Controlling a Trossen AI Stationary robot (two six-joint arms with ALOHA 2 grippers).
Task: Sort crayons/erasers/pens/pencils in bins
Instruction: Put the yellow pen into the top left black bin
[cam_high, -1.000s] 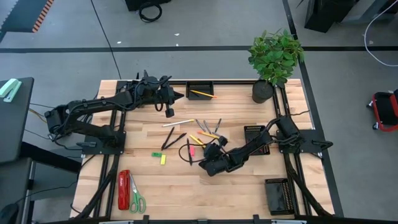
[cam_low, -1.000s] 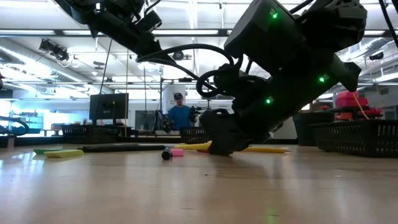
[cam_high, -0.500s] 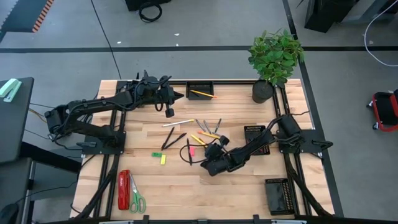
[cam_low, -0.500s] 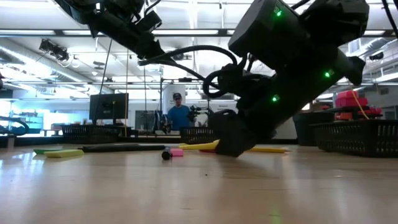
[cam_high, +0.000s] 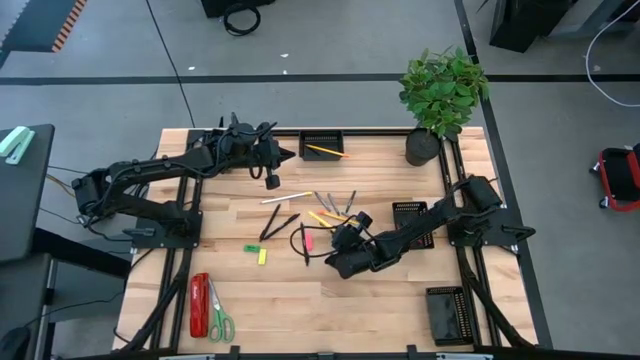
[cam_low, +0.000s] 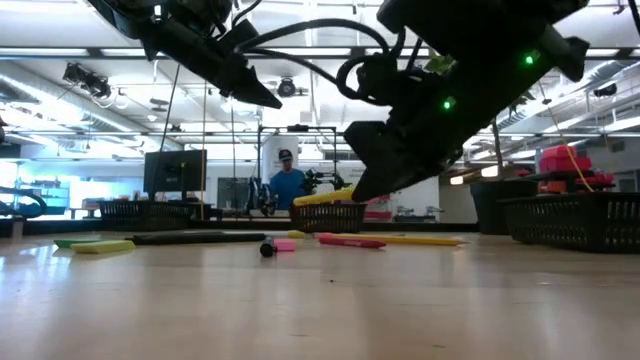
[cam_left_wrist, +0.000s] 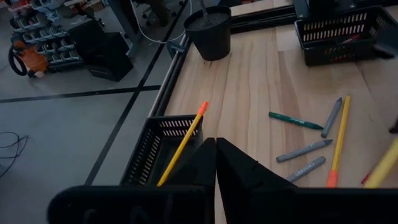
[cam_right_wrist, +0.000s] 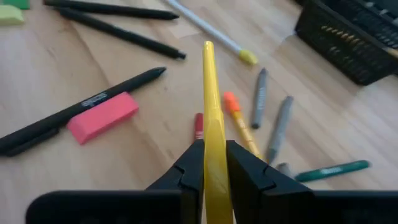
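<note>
**Yellow pencil pinched and clear of the table**

The long, slim yellow pencil sits clamped between the two dark fingers of the right gripper, its shaft running straight out ahead of the fingertips. In the low view it hangs tilted above the wooden tabletop, not touching it.

Below and ahead of that claw lie a flat pink block eraser touching a black pen, an orange-tipped pencil, two grey sticks and a green crayon. Farther out stands a black mesh bin.

The left gripper has its fingers pressed together with nothing between them, and hovers just beside the same black mesh bin, where an orange-tipped yellow pencil leans over the wall.
</note>
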